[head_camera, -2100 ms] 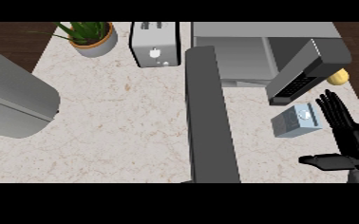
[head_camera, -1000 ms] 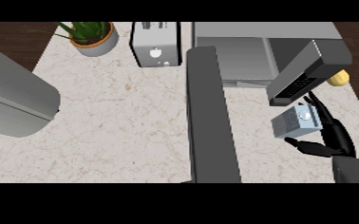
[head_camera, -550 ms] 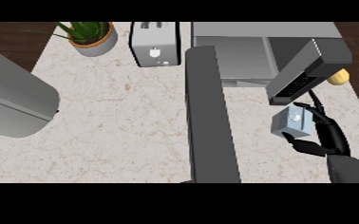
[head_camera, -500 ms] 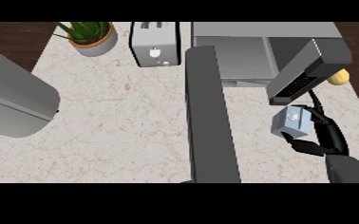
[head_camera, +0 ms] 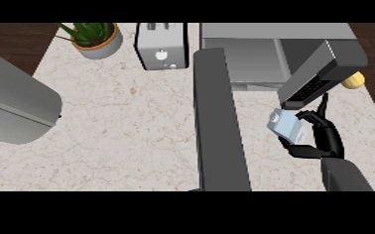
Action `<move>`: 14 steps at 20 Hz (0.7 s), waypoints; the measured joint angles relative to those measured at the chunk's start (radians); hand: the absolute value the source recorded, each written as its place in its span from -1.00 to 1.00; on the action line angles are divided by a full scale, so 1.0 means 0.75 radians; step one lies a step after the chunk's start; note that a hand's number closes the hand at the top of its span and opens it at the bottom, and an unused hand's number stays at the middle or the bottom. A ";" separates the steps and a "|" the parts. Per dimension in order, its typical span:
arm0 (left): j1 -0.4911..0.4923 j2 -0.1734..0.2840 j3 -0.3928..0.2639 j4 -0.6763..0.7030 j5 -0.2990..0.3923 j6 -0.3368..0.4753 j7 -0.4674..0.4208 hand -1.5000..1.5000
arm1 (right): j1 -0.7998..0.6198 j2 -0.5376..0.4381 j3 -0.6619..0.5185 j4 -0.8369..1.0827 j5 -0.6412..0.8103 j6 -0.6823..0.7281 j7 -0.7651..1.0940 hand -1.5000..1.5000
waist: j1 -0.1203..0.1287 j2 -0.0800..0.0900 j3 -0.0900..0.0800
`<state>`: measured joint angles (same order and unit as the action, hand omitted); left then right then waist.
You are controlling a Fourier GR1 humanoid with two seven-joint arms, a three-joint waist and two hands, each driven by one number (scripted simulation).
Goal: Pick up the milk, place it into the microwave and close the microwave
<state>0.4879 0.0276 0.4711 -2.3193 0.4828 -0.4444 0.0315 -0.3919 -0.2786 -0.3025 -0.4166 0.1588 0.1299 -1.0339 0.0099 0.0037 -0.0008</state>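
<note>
Here the robot's black right hand (head_camera: pixel 321 140) sits near the right edge of the pale speckled stone counter (head_camera: pixel 124 119), its fingers and thumb curled round a small light-blue and white milk carton (head_camera: pixel 286 126). The carton is tilted, just below the dark control panel (head_camera: pixel 316 74) of the grey boxy microwave (head_camera: pixel 253 49), which stands at the counter's far right corner with its cavity showing. A long dark grey bar (head_camera: pixel 219 124) runs from front to back just left of the carton, leaving a narrow strip between bar and right edge. A small yellow thing (head_camera: pixel 354 81) lies by the control panel at the right edge. A silver toaster (head_camera: pixel 161 52) and a potted green plant (head_camera: pixel 95 38) stand along the far edge; a grey rounded body (head_camera: pixel 22 106) overhangs the left edge
</note>
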 measured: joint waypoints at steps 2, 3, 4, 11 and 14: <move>-0.001 -0.008 0.006 -0.001 0.003 -0.001 -0.002 -1.00 | -0.008 0.035 -0.003 -0.008 -0.015 -0.009 -0.003 1.00 | -0.002 -0.001 -0.002; 0.005 -0.013 0.008 -0.004 0.004 -0.001 -0.004 -1.00 | -0.008 0.051 -0.001 -0.016 -0.020 -0.010 -0.004 1.00 | -0.003 -0.003 -0.003; -0.008 0.001 0.019 -0.004 0.013 0.013 0.017 -1.00 | -0.007 0.063 0.006 -0.038 -0.026 -0.005 0.004 1.00 | -0.009 -0.003 -0.002; -0.028 0.009 0.057 0.045 0.011 -0.009 0.010 -1.00 | 0.021 0.195 0.101 -0.232 -0.024 -0.019 0.056 1.00 | -0.022 -0.006 0.003; -0.026 0.007 0.081 0.050 0.022 -0.022 0.008 -1.00 | 0.014 0.242 0.142 -0.371 -0.020 -0.052 0.152 1.00 | -0.019 -0.008 0.002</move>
<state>0.4681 0.0329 0.5318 -2.2814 0.4990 -0.4605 0.0372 -0.3817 -0.0973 -0.1961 -0.6951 0.1435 0.0910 -0.9198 -0.0046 -0.0026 0.0010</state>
